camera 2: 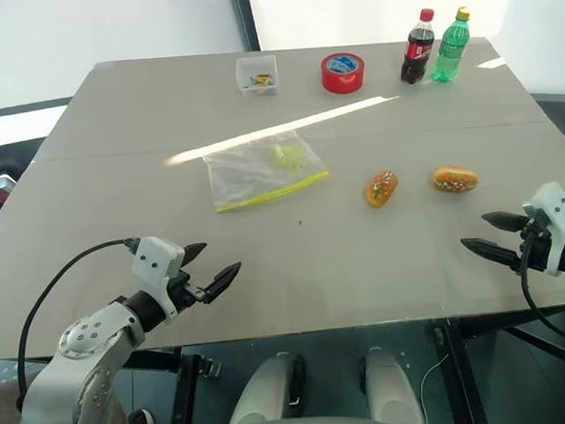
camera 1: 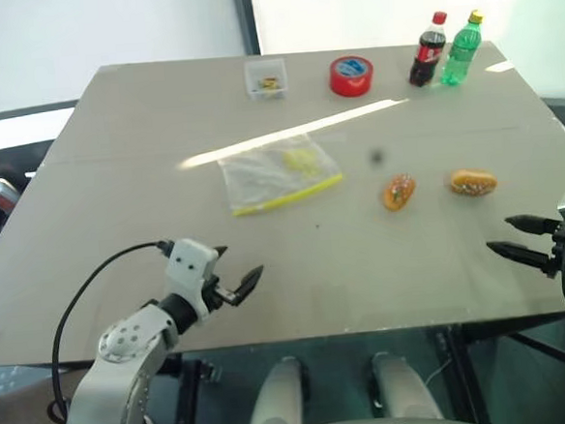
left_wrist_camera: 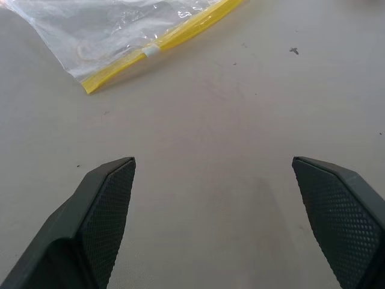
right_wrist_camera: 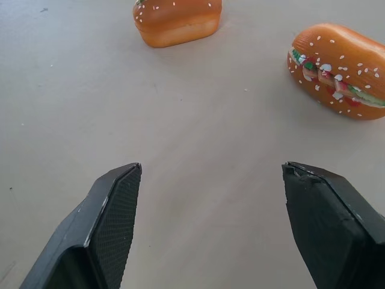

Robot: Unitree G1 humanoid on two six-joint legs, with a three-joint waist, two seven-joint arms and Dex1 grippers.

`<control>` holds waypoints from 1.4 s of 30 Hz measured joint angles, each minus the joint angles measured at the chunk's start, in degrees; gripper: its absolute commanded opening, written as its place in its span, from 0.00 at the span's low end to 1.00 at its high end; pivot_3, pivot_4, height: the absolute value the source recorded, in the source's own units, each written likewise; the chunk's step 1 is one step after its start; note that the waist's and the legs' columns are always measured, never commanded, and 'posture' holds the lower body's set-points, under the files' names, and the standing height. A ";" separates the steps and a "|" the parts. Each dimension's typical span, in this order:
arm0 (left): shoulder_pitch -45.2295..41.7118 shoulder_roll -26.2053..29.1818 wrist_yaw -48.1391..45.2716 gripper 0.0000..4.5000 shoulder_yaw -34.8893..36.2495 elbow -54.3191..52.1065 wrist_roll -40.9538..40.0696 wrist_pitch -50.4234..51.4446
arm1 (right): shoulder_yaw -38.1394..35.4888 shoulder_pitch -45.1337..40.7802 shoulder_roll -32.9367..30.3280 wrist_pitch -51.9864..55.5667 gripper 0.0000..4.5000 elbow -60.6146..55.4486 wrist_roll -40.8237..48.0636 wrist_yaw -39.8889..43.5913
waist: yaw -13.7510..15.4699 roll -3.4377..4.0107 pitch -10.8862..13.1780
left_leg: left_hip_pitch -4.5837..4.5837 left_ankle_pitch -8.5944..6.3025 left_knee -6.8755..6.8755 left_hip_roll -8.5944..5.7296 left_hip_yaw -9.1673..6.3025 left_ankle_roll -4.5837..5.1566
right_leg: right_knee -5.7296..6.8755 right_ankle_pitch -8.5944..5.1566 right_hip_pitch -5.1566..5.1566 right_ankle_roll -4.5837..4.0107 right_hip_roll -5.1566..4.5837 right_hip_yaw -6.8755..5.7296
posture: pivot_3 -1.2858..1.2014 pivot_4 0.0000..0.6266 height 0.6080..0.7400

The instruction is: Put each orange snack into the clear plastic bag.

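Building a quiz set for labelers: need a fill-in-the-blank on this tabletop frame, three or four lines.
1. The two oval orange sesame-topped snacks lie ____ the clear plastic zip bag.
2. The bag's zip strip is coloured ____.
3. The round red tape roll sits between the small clear box and the dark ____ bottle.
4. Both grippers are ____.

Missing: outside; yellow; cola; open

Clear plastic bag (camera 1: 278, 176): transparent, crinkled, yellow zip strip along its near edge, yellowish print inside; lies flat near the table's middle. Orange snacks, two: sesame-speckled bun shapes, one (camera 1: 398, 191) well right of the bag, the other (camera 1: 473, 182) just beyond it, apart; both lie outside the bag.
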 measured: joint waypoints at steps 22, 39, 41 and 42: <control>-2.87 1.24 0.46 0.99 0.00 -0.93 -2.08 2.98 | 0.32 -0.16 1.71 -1.40 0.84 0.12 -0.06 -0.31 | 0.01 0.00 0.00 | -0.01 0.00 0.00 -0.01 -0.01 0.00 | 0.00 0.00 0.00 0.00 0.01 0.00 | 0.52 0.24 1.00; -19.46 -4.66 9.61 0.99 2.98 9.23 -6.54 13.00 | 9.17 -8.56 5.07 7.88 0.84 -18.52 3.67 -6.88 | 0.01 -0.01 0.00 | -0.03 0.00 0.04 -0.11 -0.12 0.00 | 0.03 0.14 0.00 0.24 0.12 -0.06 | 0.52 0.24 1.00; -22.48 -4.66 10.65 0.99 3.21 13.21 -6.32 13.82 | 10.58 -10.65 5.59 9.91 0.84 -21.04 4.47 -8.20 | 0.07 -0.02 0.01 | -0.06 0.00 0.04 -0.13 -0.16 0.00 | 0.03 0.14 0.00 0.24 0.12 -0.10 | 0.52 0.24 1.00; -23.72 -4.60 10.89 0.99 3.21 14.94 -6.01 13.94 | 11.25 -11.57 5.73 10.54 0.84 -21.58 4.62 -8.73 | 0.09 -0.03 0.02 | -0.07 0.00 0.04 -0.15 -0.17 0.00 | 0.03 0.14 0.00 0.23 0.12 -0.11 | 0.52 0.24 1.00</control>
